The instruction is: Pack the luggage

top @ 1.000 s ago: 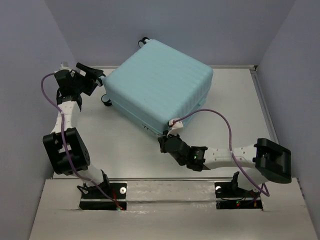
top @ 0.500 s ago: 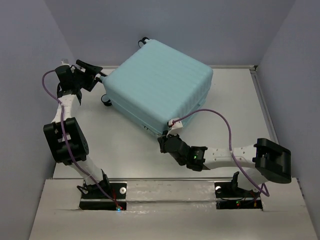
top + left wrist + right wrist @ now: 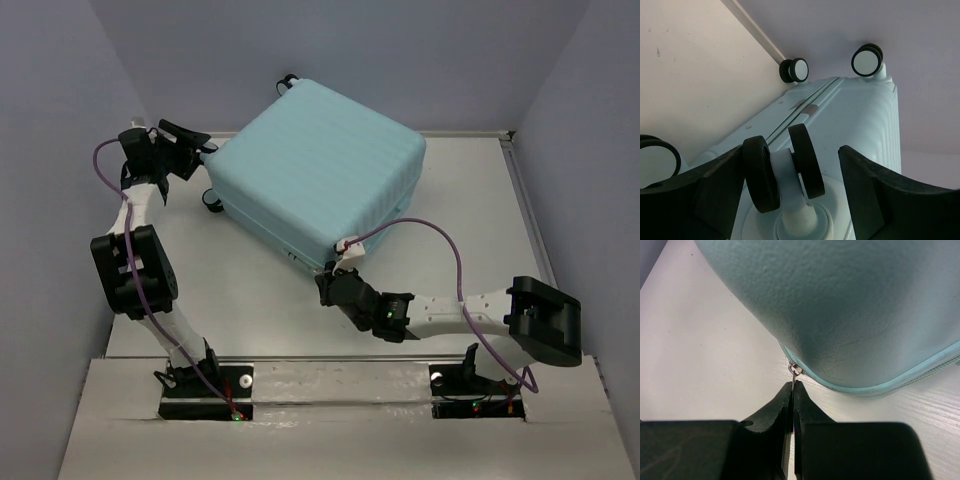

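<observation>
The luggage (image 3: 320,180), a pale aqua ribbed hard-shell case, lies closed and flat at the back middle of the table. My left gripper (image 3: 197,150) is at its far left corner. In the left wrist view this gripper (image 3: 790,155) stands open around a black double caster wheel (image 3: 782,167) on the luggage (image 3: 855,110); the left finger is at the wheel, the right one stands apart. My right gripper (image 3: 328,275) is at the near corner. There it (image 3: 793,385) is shut on the small metal zipper pull (image 3: 792,371) of the luggage (image 3: 850,300).
Another caster wheel shows at the case's left side (image 3: 213,203), and two more at its far end by the back wall (image 3: 795,70) (image 3: 867,59). Grey walls close in the table; a raised rim (image 3: 525,220) runs along its right side.
My left gripper has moved right and back onto the corner caster wheel, and its jaws have narrowed a little. The right arm and the luggage have stayed put.
</observation>
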Robot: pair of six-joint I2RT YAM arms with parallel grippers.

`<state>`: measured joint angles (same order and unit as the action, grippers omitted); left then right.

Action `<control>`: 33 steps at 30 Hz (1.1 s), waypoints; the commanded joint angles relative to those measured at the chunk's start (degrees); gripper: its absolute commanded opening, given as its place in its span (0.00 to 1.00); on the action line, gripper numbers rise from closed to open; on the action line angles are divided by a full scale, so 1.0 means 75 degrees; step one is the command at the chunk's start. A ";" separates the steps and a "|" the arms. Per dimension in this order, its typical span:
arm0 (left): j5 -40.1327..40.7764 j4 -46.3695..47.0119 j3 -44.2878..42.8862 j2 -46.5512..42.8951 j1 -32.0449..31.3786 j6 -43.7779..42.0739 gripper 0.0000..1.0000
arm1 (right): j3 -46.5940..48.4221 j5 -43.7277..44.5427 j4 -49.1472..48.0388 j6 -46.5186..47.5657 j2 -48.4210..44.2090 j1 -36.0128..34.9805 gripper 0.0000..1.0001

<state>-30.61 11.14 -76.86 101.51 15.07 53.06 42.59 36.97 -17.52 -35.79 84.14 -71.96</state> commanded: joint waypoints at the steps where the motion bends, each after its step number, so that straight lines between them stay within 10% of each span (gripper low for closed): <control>1: -0.0290 0.0378 -0.0474 0.0000 -0.0099 0.0179 0.82 | 0.0111 -0.0605 -0.0524 -0.0079 0.0008 -0.0167 0.07; 10: -0.0232 0.0402 -0.0639 0.0246 -0.0146 0.0308 0.58 | 0.0111 -0.0664 -0.0582 -0.0091 0.0067 -0.0167 0.07; 16: -0.0114 0.0705 -0.0510 0.0153 -0.0146 0.0332 0.06 | 0.0087 -0.0664 -0.0594 -0.0056 0.0032 -0.0167 0.07; 33: 0.0940 0.2277 0.3190 -0.2622 -0.1891 -0.0031 0.06 | -0.0136 -0.1040 -0.0395 0.0681 -0.1116 0.0900 0.07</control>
<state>-14.22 25.06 -58.61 89.56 10.48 56.93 40.27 30.83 -14.46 -33.26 79.02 -67.70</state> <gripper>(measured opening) 0.612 0.074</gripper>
